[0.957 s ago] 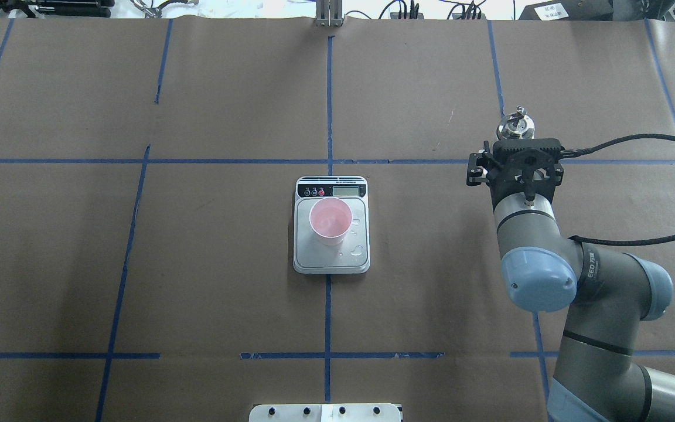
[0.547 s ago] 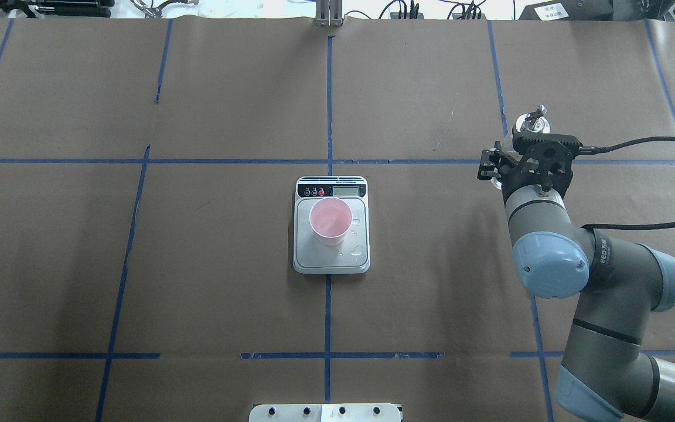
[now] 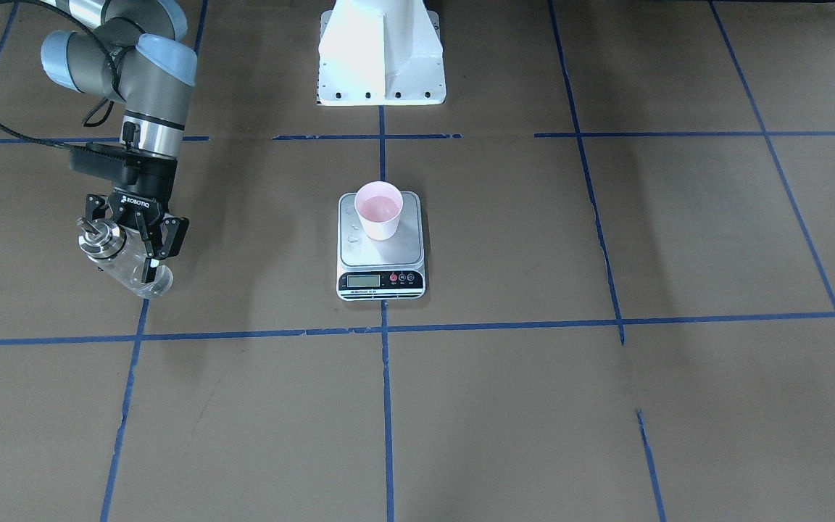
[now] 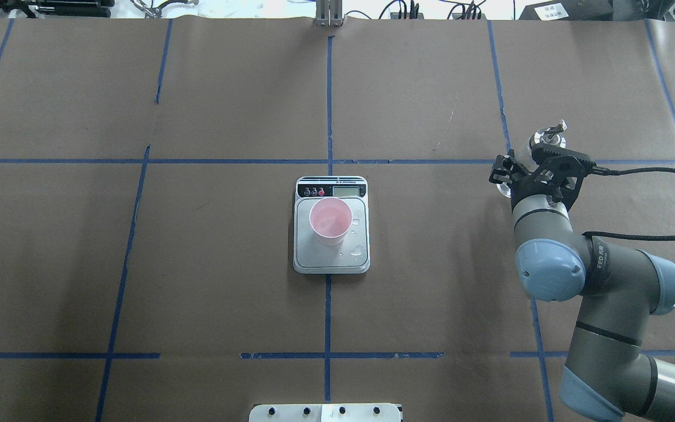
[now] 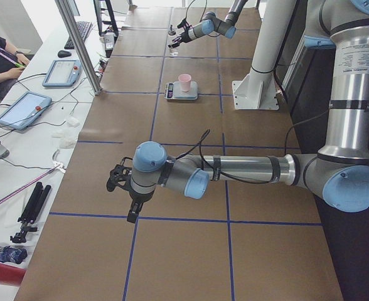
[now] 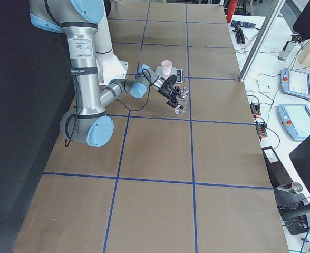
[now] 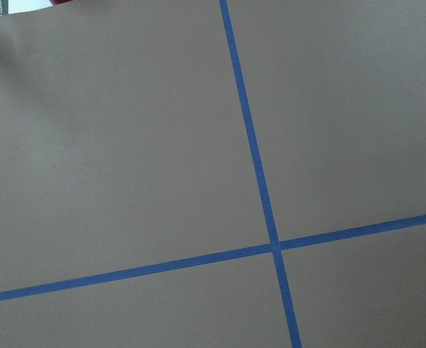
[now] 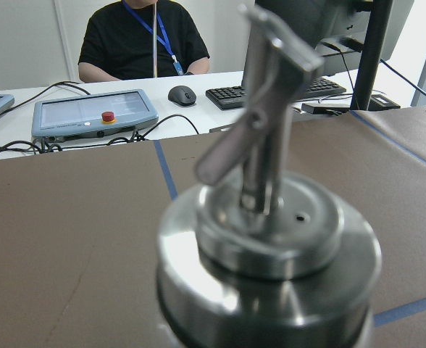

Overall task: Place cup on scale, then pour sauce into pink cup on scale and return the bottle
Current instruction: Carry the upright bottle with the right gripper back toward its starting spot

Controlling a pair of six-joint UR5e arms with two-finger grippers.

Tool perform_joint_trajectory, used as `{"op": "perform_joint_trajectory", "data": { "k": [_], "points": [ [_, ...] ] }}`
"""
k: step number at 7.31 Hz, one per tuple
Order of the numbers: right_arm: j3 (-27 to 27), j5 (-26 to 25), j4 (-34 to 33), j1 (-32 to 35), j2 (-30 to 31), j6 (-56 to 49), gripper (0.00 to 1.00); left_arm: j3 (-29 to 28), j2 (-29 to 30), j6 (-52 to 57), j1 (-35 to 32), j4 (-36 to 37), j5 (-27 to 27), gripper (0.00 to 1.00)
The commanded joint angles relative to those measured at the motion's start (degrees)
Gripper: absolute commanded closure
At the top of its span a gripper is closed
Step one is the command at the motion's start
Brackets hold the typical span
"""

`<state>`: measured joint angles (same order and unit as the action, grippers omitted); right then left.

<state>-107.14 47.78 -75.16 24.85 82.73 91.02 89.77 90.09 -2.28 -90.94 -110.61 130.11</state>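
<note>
The pink cup [image 4: 330, 221] [image 3: 379, 210] stands upright on the steel platform of the scale [image 4: 331, 261] [image 3: 381, 268] at the table's middle. A few clear drops [image 4: 358, 251] lie on the platform beside the cup. Far to the right in the overhead view, my right gripper [image 4: 539, 170] [image 3: 126, 250] is shut on the glass bottle [image 4: 548, 139] [image 3: 140, 279]. The bottle is tilted, and its metal collar and spout [image 8: 271, 239] fill the right wrist view. My left gripper [image 5: 118, 182] hangs over bare paper at the table's left end; it is open.
Blue tape lines [image 4: 328, 105] split the brown paper into squares. The robot's white base [image 3: 381, 51] sits behind the scale. Beyond the table's far edge are tablets [image 8: 93, 116], a keyboard [image 8: 271, 90] and a seated person [image 8: 144, 36].
My right arm has carried the bottle further right and slightly nearer the robot, away from the scale, with the wrist turning. The cup and scale have not moved.
</note>
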Motion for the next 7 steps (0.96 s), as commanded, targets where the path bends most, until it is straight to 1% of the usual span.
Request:
{"op": "perform_joint_trajectory", "data": {
  "k": [1,3,4,7],
  "points": [
    [0.18,-1.72,0.01,-1.03,0.16,1.26,1.0,-0.04,0.0,0.0,0.06,0.05,-0.03,0.0],
    [0.0,0.64,-0.43,-1.3,1.37,1.35,1.0,-0.04,0.0,0.0,0.06,-0.04,-0.03,0.0],
    [-0.35,0.56,-0.25,-2.08,2.78,1.87,1.0,-0.04,0.0,0.0,0.06,0.05,-0.03,0.0],
    [-0.79,0.56,-0.25,-3.41,3.32,3.2,1.0,-0.04,0.0,0.0,0.06,0.05,-0.03,0.0]
  ]
}}
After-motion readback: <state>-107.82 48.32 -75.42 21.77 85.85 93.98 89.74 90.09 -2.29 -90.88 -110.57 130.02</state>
